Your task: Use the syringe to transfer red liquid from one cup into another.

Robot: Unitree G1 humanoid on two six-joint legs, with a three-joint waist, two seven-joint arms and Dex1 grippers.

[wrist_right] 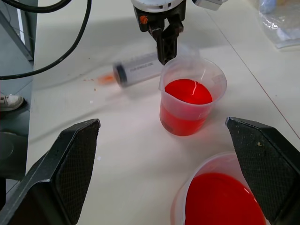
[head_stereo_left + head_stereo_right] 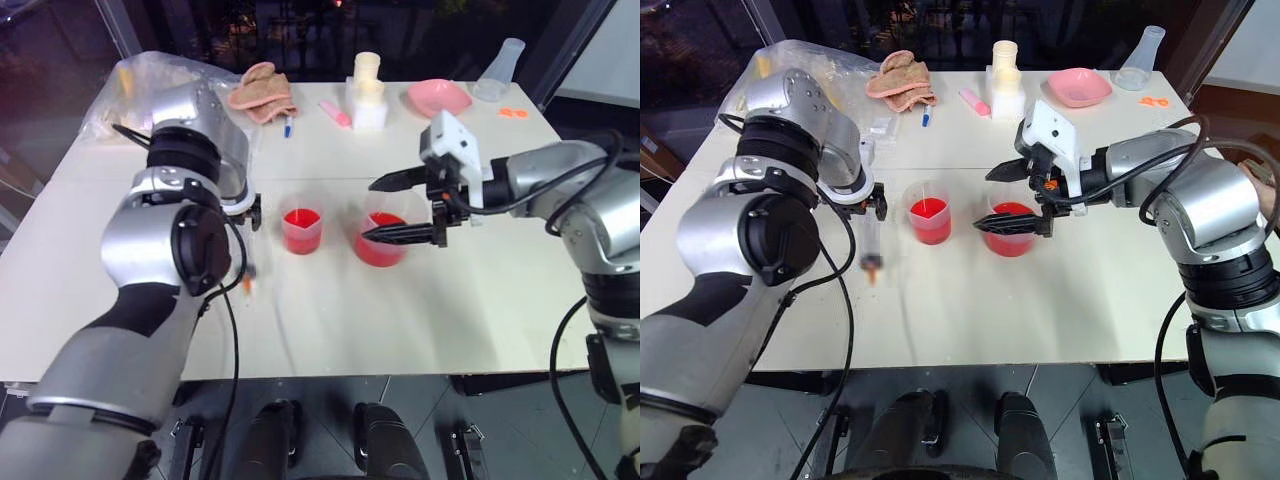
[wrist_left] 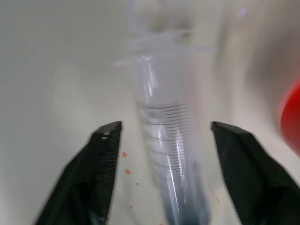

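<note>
a pale worktop [image 2: 420, 320] seen from above, with two robot arms reaching over it. nearest, on the robot's left, the left hand [image 3: 164, 136] points steeply down at the worktop with its two black fingers [image 3: 101, 173] spread apart. between those fingers, touching neither as far as the wrist view shows, is the syringe [image 3: 171, 164], a thick clear barrel with printed rings. in the right wrist view the syringe [image 1: 138, 68] lies blurred just under that hand, its orange tip pointing away from the cups; whether it rests flat on the worktop cannot be told. a few small orange-red specks dot the worktop beside it. just beside the left hand, toward the middle, stands the smaller clear cup [image 2: 301, 230], holding red liquid [image 1: 187, 91]. near it, to the robot's right, stands the larger clear cup [image 2: 1011, 230], also holding red liquid. the right hand [image 2: 400, 207] hangs at the larger cup with its black fingers spread wide, one above the cup's far side and one across its front; contact cannot be told. farther back lie a crumpled clear plastic bag [image 2: 150, 80], a peach cloth [image 2: 262, 92], a pink marker pen [image 2: 335, 113], stacked white containers [image 2: 368, 95], a pink dish [image 2: 439, 97] and a tilted clear flask [image 2: 500, 70].
</note>
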